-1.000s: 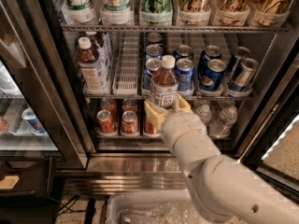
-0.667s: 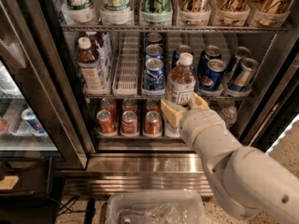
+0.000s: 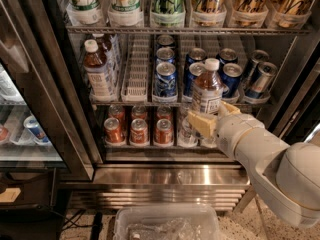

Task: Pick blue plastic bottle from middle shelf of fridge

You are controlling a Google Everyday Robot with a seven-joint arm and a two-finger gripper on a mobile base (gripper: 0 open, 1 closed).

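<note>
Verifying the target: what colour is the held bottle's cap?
White cap, camera view; the end effector grips the clear plastic bottle before the middle shelf.

The gripper (image 3: 214, 117) was clamped on the lower part of the bottle (image 3: 207, 89), with one pale yellow finger (image 3: 201, 124) on each side. The white wrist (image 3: 235, 134) sat directly behind it. The thick arm (image 3: 280, 174) ran down and right from there.

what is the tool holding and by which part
The tool, in front of the middle wire shelf, grips the clear, white-capped plastic bottle of brown drink by its lower body.
</note>
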